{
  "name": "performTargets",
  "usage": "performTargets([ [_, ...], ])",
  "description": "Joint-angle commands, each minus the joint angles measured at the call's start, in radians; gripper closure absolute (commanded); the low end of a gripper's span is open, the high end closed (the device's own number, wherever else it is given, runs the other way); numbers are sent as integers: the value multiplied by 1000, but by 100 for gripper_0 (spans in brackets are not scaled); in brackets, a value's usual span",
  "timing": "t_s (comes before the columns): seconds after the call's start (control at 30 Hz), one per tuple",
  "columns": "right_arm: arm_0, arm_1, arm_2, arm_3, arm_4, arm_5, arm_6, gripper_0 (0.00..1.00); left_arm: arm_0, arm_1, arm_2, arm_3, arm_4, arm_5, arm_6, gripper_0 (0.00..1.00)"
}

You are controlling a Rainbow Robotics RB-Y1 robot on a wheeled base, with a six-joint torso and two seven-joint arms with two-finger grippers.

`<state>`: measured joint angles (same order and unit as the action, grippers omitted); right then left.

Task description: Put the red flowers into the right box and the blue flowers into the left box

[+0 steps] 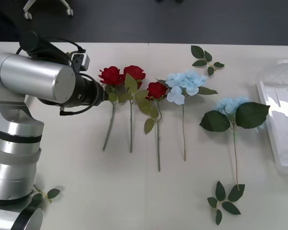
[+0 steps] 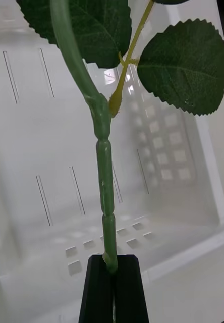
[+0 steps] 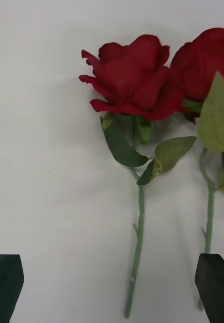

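Three red flowers lie side by side on the white table: one rose (image 1: 111, 75), a second (image 1: 134, 73) and a third (image 1: 156, 89). Two blue flowers (image 1: 184, 84) (image 1: 231, 104) lie to their right. My left gripper (image 3: 112, 287) hangs open above the leftmost rose (image 3: 129, 75), its fingers straddling the stem (image 3: 137, 252) without touching it. My right gripper (image 2: 113, 267) is shut on a green leafy stem (image 2: 104, 166) held over the white slotted right box (image 2: 157, 151), the bloom out of view. That right box (image 1: 282, 124) sits at the table's right edge. The left box is out of view.
Flowerless leaf sprigs lie at the back (image 1: 206, 60), at the front right (image 1: 224, 201) and by the left arm's base (image 1: 45, 195). The left arm (image 1: 38, 79) reaches across the table's left side. A chair base (image 1: 48, 7) stands beyond the far edge.
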<state>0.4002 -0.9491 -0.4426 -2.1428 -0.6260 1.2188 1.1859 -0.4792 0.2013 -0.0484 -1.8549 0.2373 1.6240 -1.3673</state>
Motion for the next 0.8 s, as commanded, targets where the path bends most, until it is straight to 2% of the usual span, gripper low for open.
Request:
performTargets([
  [0.03, -86, -23, 53, 55, 51, -10, -32, 100, -64, 6, -13, 77, -24, -16, 43, 0],
  [0.37, -218, -53, 165, 201, 129, -10, -40, 100, -151, 1, -59, 309, -53, -99, 65, 0],
  [0.8, -222, -62, 186, 251, 166, -1, -34, 100, -159, -106, -77, 473, -150, -251, 67, 0],
])
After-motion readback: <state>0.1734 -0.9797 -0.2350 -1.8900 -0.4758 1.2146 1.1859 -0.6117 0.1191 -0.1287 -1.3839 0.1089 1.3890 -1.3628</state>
